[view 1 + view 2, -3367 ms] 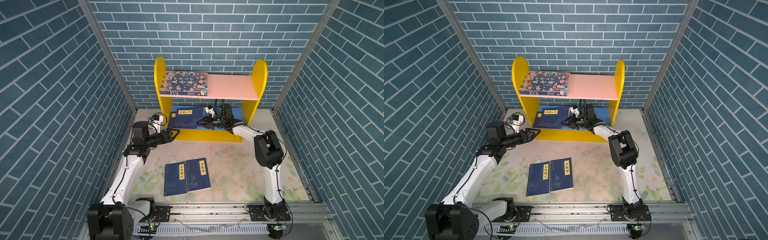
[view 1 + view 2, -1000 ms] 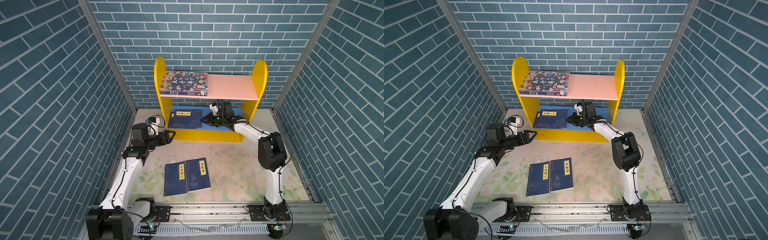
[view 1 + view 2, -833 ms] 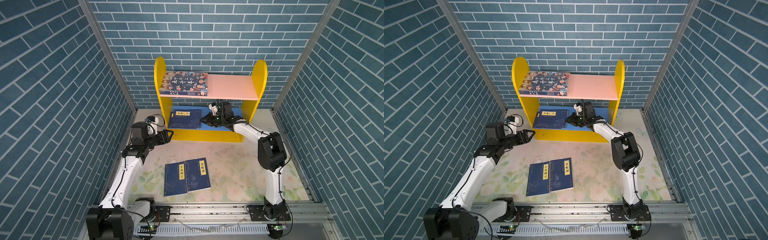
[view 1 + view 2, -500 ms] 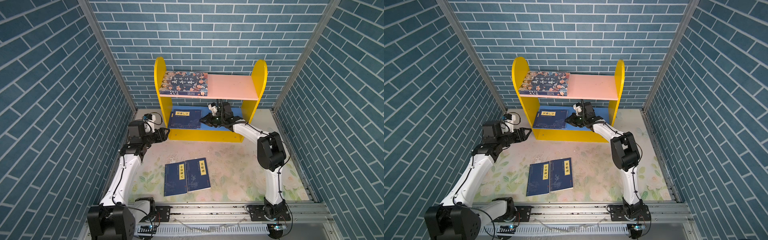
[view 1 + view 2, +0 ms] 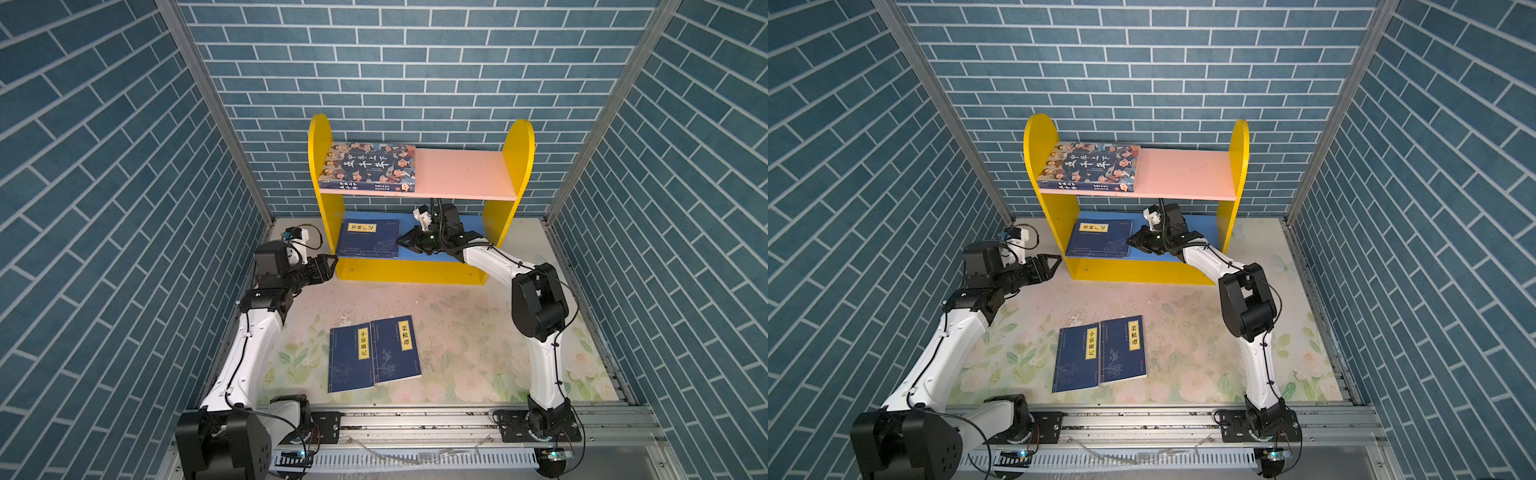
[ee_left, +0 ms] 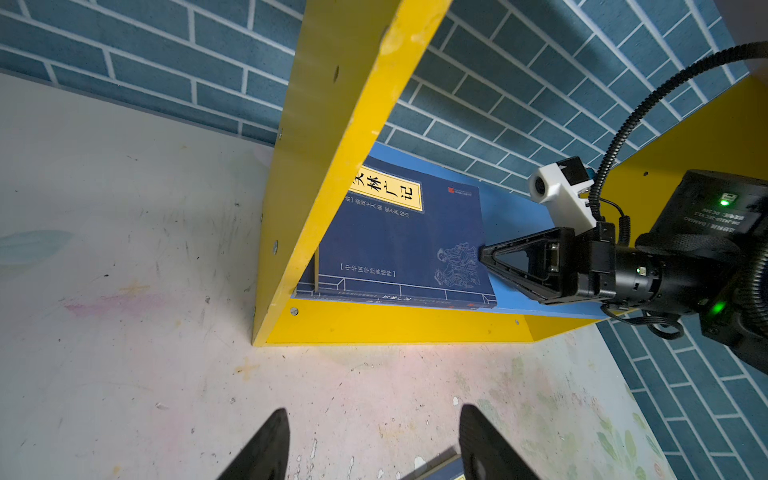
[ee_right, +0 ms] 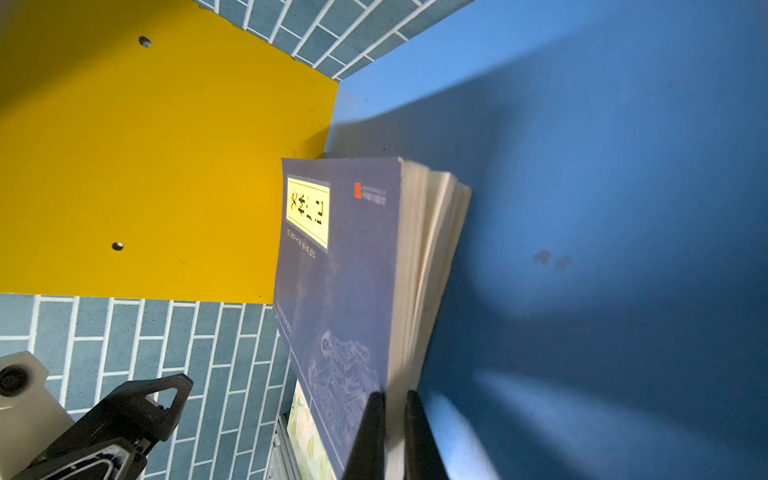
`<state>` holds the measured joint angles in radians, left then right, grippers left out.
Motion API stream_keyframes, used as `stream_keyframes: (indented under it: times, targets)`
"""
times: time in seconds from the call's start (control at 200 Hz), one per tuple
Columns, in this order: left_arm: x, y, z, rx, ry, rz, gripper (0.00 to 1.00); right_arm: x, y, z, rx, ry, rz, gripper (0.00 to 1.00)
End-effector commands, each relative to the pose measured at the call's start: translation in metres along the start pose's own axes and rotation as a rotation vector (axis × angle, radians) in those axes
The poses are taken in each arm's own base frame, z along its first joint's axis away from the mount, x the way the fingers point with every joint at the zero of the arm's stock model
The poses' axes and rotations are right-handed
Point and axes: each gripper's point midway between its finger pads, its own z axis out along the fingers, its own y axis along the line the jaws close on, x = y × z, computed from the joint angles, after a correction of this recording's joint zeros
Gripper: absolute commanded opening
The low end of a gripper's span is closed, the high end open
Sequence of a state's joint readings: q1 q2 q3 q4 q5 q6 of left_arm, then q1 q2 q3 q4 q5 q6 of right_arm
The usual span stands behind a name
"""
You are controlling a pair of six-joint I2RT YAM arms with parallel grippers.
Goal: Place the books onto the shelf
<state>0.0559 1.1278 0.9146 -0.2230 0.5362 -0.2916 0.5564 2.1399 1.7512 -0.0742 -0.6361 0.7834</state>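
Observation:
The shelf (image 5: 517,166) stands against the back wall. A thick book with cartoon faces (image 5: 368,168) lies on its pink upper board. A small stack of navy books (image 5: 368,239) lies at the left of the blue lower board (image 7: 582,208). My right gripper (image 5: 400,240) reaches under the pink board, shut, its tips (image 7: 392,399) against the stack's page edge (image 6: 482,253). Two more navy books (image 5: 350,359) (image 5: 395,347) lie side by side on the floor. My left gripper (image 5: 334,262) hangs open and empty by the shelf's left side (image 6: 370,419).
Brick-patterned walls close in the floral mat (image 5: 457,332) on three sides. The shelf's yellow left panel (image 6: 332,166) rises just ahead of my left gripper. The right half of the pink board (image 5: 457,172) is bare. A metal rail (image 5: 415,419) runs along the front.
The top book of the navy stack has slid left over the lower board with the right gripper at its edge. My left arm has drawn back towards the left wall, its fingers slightly narrower.

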Motion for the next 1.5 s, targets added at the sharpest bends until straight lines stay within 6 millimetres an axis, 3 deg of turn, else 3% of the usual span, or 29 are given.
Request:
stream_keyframes:
  times: [0.0,0.47,0.74,1.045,1.495]
  targets:
    - [0.001,0.003,0.001,0.001,-0.006,-0.008,0.66,0.006,0.002,0.009,-0.001,0.028,-0.046,0.09]
    - [0.001,0.008,0.002,-0.022,-0.009,-0.005,0.66,0.005,-0.002,0.009,0.028,-0.009,0.001,0.09]
    - [0.001,0.026,0.006,-0.101,-0.034,0.18,0.64,0.003,-0.001,0.009,0.035,-0.033,0.024,0.09]
    - [0.015,0.041,0.023,-0.105,-0.005,0.282,0.6,0.006,0.001,0.009,0.035,-0.03,0.024,0.13]
    - [0.015,0.036,0.025,-0.071,0.0,0.255,0.61,0.004,0.008,0.009,0.02,-0.026,0.006,0.2]
